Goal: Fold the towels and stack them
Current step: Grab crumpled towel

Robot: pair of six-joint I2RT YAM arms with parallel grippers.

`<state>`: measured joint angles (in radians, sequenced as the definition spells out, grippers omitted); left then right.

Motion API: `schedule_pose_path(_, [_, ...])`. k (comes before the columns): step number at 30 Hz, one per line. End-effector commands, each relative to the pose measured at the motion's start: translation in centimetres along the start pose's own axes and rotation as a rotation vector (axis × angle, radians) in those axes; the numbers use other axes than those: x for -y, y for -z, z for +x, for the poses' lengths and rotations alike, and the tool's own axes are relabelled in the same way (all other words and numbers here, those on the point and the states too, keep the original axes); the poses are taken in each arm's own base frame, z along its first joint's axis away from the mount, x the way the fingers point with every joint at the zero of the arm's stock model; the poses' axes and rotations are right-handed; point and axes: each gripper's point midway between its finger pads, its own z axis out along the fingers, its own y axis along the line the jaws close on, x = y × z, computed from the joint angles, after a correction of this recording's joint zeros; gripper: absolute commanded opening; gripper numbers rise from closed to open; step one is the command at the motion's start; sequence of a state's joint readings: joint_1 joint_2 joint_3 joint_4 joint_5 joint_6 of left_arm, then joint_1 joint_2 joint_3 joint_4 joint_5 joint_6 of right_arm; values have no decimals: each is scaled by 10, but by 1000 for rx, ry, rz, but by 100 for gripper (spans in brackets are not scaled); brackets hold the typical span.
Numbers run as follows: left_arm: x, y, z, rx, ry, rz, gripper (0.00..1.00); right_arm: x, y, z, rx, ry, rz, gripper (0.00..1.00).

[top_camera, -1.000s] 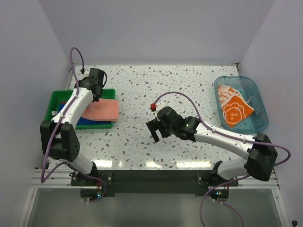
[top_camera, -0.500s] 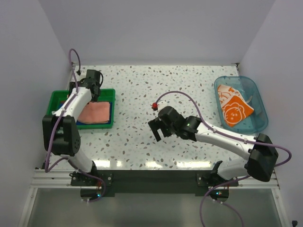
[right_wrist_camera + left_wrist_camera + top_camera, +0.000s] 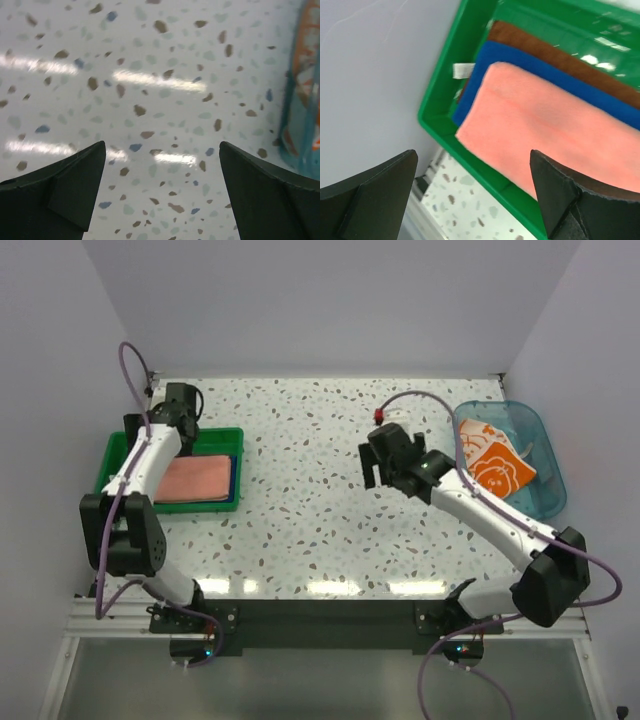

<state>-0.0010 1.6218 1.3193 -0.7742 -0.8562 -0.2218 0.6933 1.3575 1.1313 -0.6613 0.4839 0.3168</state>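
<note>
A pink towel lies folded on top of a stack in the green tray. The left wrist view shows the pink towel over a royal blue towel and a rust-brown towel. My left gripper hovers open over the tray's far left end, holding nothing. An orange towel with white flower outlines lies crumpled in the clear blue tub. My right gripper stands open and empty over the speckled table, left of the tub.
The green tray sits close to the left wall. The tub's edge shows at the right of the right wrist view. Speckled tabletop spreads between tray and tub. Purple cables arch over both arms.
My left gripper has let go of the pink towel, which now lies squarely in the tray, and drawn back to the far left. My right arm has swung right and away, toward the tub.
</note>
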Motion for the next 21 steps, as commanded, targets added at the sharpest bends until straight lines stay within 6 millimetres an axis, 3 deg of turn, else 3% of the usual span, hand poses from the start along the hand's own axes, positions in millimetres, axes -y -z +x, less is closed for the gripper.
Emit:
schedule_pose_path(1, [-3,43,-30,119,184,219,100,85,-1,-24,9,-197,296,99])
schedule_pose_path(2, [11,56,-35,145,196,344,100,101,-3,-24,4,-244,334,99])
schedule_pose_path(3, [16,68,-39,177,211,418,100,132,-11,-21,-13,-346,401,99])
schedule_pose_path(4, [16,86,-45,245,246,501,100,146,-15,-22,-5,-408,427,99])
schedule_pose_path(5, [31,108,-46,284,225,645,100,159,-21,-20,-7,-464,440,99])
schedule_pose_path(6, [40,115,-38,300,209,700,100,186,-28,-16,-7,-538,487,99])
schedule_pose_path(7, [32,135,-44,371,232,746,100,196,-41,-20,12,-580,491,98])
schedule_pose_path(8, [43,153,-40,398,199,829,100,215,-50,-14,-6,-634,511,98])
schedule_pose_path(9, [44,163,-32,419,190,863,100,225,-56,-21,6,-670,505,98])
schedule_pose_path(10, [48,170,-29,434,176,891,100,228,-77,-12,-47,-684,504,98])
schedule_pose_path(11, [57,183,-22,448,138,945,100,249,-83,-5,-63,-746,531,97])
schedule_pose_path(12, [60,185,-13,452,121,962,100,252,-92,-12,-58,-772,511,97])
schedule_pose_path(13, [66,194,-9,466,101,995,100,255,-109,-1,-98,-778,521,97])
schedule_pose_path(16, [75,198,1,467,76,1040,100,268,-131,3,-94,-813,545,95])
schedule_pose_path(21, [87,205,4,459,51,1082,100,274,-167,43,-187,-875,576,86])
